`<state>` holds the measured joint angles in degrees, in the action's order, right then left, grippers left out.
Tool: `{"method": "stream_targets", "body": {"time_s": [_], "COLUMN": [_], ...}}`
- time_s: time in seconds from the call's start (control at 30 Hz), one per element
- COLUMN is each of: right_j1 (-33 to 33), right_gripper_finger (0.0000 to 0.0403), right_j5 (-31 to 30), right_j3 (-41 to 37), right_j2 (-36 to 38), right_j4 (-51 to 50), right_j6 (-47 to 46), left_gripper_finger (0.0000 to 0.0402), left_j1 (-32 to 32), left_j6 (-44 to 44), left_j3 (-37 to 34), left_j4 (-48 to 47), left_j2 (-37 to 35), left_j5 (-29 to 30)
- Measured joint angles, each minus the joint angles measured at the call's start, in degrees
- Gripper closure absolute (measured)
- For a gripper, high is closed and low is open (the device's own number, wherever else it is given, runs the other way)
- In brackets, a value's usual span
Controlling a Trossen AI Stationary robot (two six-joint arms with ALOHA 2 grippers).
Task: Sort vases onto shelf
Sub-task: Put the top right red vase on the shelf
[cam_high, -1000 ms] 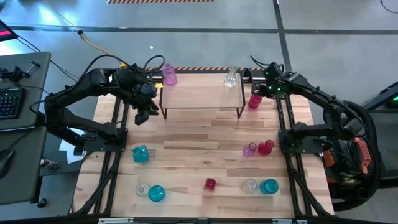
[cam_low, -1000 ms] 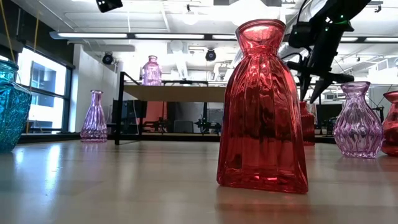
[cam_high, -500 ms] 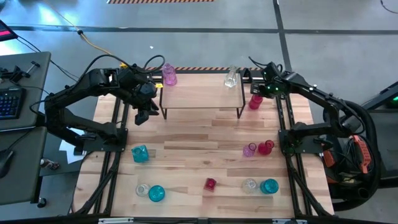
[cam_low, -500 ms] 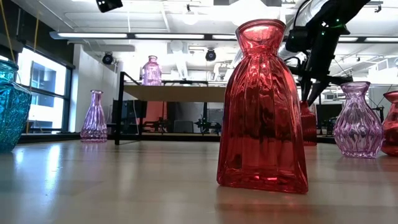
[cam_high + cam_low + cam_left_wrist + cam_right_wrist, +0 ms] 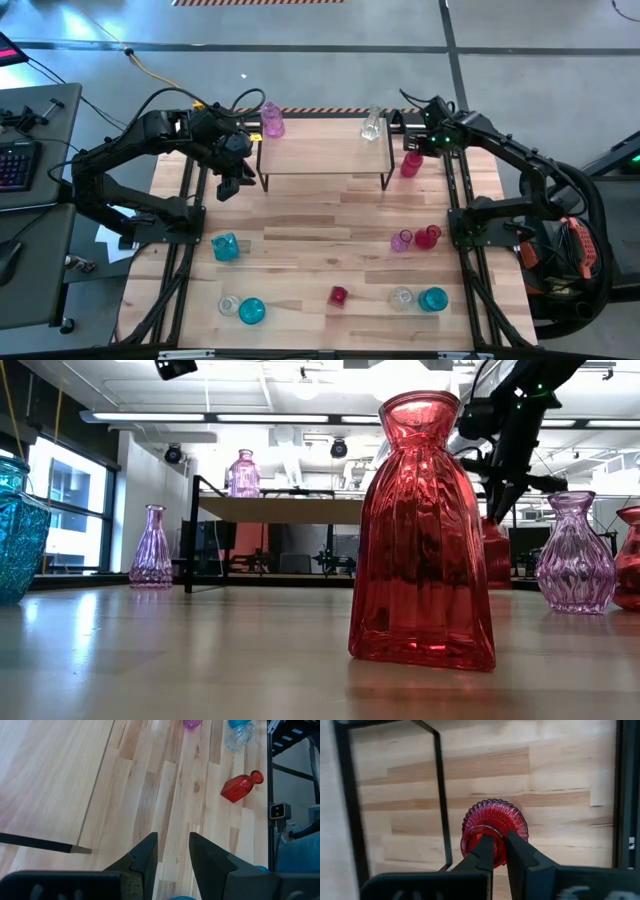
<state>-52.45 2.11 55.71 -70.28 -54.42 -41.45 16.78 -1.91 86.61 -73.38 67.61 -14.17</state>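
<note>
- Left pincer (image 5: 222, 186) hangs over the table (image 5: 300, 260) just off the shelf's left end. In the left wrist view its fingers (image 5: 146, 857) stand a little apart with only bare wood between them; nothing held.
- Beyond the left pincer, at the shelf's far left corner: a pink vase (image 5: 271, 120), upright on the shelf top.
- Nearer the front edge than the left pincer: a teal vase (image 5: 226, 247) on the table; farther forward still, a clear vase (image 5: 229, 304) touching or just beside a second teal vase (image 5: 252, 311).
- Shelf (image 5: 325, 150) lies between the two pincers, light wood top on thin black wire legs.
- A clear bottle vase (image 5: 372, 124) stands at the shelf's far right corner, near the right pincer.
- A small red vase (image 5: 338, 296) stands on the table well forward of both pincers; it fills the low view.
- Right pincer (image 5: 410, 150) is down at the shelf's right end, over a red ribbed vase (image 5: 410, 163) that stands on the table just outside the shelf leg.
- Right wrist view: fingers (image 5: 485, 851) brought together on the rim of that red ribbed vase, clamped on it.
- Forward of the right pincer, a small pink vase (image 5: 401, 240) and a red one (image 5: 428, 236) side by side; nearer the front edge, a clear vase (image 5: 402, 296) beside a teal one (image 5: 433, 299).
</note>
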Motion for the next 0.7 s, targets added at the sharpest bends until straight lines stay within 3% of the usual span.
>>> {"method": "stream_targets", "body": {"time_s": [0.33,0.7], "right_j1": [2.2,10.9], "right_gripper_finger": [0.04,0.0402], "right_j5": [0.0,-1.3], "right_j3": [9.9,29.5], "right_j2": [0.1,0.1], "right_j4": [-16.0,-29.0], "right_j6": [3.5,0.3], "left_gripper_finger": [0.0298,0.0298], "left_j1": [0.0,0.0], "left_j6": [0.2,0.7], "left_j3": [0.0,0.0], "left_j4": [0.0,0.0], "left_j2": [0.0,0.0], "left_j5": [0.0,0.0]}}
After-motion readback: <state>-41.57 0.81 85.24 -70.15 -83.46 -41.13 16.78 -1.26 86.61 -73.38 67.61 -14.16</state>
